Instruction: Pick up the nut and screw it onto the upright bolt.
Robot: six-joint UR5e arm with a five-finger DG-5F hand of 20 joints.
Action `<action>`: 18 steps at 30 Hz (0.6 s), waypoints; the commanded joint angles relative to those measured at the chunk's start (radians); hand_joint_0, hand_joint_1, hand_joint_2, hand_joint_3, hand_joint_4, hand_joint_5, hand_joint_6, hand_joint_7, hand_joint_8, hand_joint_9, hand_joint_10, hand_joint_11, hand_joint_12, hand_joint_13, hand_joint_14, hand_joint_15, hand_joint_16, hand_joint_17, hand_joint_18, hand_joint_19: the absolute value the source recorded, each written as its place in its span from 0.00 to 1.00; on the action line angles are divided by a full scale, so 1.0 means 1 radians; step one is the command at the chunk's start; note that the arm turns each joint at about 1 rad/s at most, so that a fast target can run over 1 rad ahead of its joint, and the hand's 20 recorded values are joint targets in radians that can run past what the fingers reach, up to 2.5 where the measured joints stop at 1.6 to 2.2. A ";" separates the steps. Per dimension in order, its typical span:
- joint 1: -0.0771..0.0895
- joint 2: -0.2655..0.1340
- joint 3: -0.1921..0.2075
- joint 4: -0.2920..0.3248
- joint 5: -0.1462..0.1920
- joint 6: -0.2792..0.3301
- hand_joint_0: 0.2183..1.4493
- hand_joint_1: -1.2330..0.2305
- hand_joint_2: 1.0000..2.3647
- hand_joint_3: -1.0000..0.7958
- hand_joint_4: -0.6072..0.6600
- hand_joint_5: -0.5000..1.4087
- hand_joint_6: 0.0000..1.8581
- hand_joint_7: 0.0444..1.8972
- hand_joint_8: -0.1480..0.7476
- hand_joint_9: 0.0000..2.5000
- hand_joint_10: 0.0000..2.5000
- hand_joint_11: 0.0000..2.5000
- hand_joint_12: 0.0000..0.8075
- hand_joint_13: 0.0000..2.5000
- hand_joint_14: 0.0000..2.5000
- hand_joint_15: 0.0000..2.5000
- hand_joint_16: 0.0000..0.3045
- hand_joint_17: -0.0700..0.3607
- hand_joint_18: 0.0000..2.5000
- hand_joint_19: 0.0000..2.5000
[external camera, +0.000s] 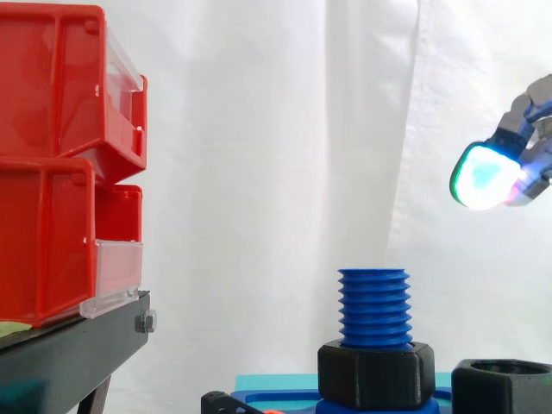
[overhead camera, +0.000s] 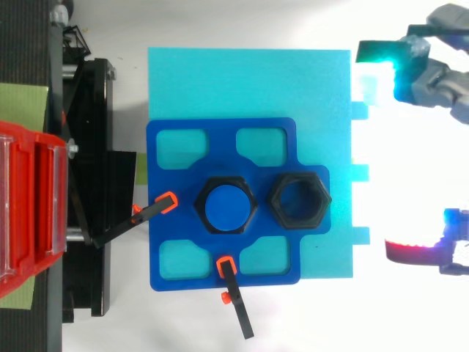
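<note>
A blue threaded bolt [external camera: 373, 306] stands upright on the blue fixture plate [overhead camera: 167, 242], with a black hex collar [external camera: 375, 373] around its base. From above, the bolt's round blue top [overhead camera: 225, 207] sits inside that collar. The loose black nut [overhead camera: 299, 202] lies flat in a hex pocket just right of the bolt and shows as a black block [external camera: 504, 384] in the side view. My hand [external camera: 528, 116] hovers at the right, higher than the bolt's top and apart from the nut. In the top view its fingers [overhead camera: 440, 77] are spread wide, with nothing between them.
Red bins [external camera: 52, 164] are stacked on a black stand [external camera: 69, 354] at the left. The blue plate rests on a cyan base [overhead camera: 249, 81]. Two black clamps with orange tips [overhead camera: 167, 202] [overhead camera: 226, 265] reach onto the plate from the left and the front.
</note>
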 commanded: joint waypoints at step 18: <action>0.055 -0.112 0.001 0.154 0.034 -0.058 0.13 0.36 0.00 0.28 0.65 0.13 0.27 0.36 0.47 0.13 0.00 0.00 0.49 0.13 0.00 0.00 0.16 0.42 0.02 0.00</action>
